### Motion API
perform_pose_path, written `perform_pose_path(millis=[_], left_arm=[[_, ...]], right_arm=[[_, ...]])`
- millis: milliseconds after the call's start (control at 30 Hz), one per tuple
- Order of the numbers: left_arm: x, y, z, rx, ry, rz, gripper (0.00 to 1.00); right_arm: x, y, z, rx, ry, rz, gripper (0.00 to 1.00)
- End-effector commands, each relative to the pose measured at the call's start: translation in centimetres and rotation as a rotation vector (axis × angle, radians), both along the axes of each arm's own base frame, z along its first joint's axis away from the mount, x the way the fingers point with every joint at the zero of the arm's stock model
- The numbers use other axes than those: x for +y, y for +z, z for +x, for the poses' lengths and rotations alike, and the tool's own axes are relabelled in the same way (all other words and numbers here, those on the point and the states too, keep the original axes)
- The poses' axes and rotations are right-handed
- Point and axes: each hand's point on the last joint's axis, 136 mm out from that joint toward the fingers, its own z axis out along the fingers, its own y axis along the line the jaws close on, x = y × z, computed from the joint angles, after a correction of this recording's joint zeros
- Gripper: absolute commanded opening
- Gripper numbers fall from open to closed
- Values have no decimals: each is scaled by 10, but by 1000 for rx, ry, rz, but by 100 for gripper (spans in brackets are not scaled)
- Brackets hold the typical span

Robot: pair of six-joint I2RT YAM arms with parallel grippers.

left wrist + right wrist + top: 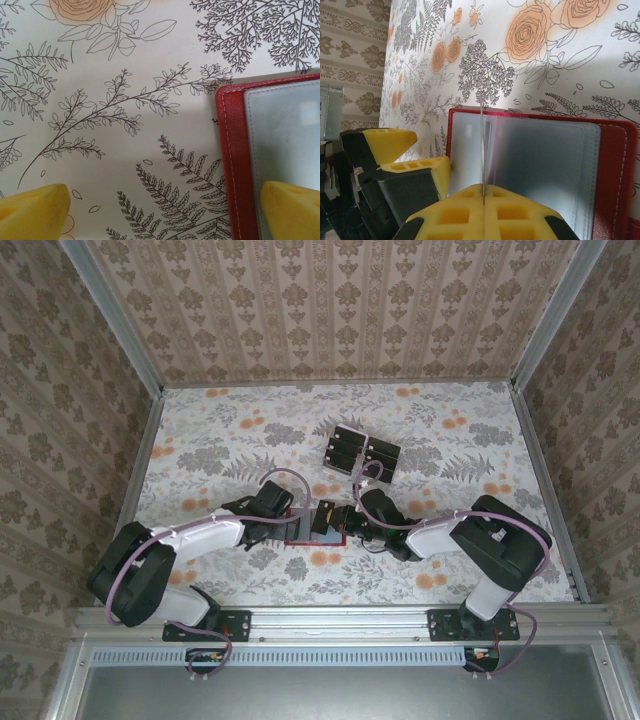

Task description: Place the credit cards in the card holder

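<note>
On floral surface: open red leather-like folding wallet; left fingers spread (one over its pocket); right fingers pinching thin dark card edge-on.

The red card holder lies open on the flowered table, clear pocket up. The left gripper is spread wide, one yellow finger over that pocket, the other well clear of the holder's stitched edge.
</note>
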Motion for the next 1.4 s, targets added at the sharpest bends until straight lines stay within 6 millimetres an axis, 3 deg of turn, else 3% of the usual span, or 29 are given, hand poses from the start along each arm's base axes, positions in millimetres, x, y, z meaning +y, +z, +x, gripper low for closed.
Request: perform_pose_path(millis=[0,767,1367], left_arm=[[8,-10,-6,20,22,37,100],[10,-17,-10,37,33,44,100],[10,-18,-10,37,33,44,100]], right_arm=[[0,4,3,-18,-18,45,0],[3,-14,-3,25,-14,79,0],[8,-31,-20,103,44,81,0]])
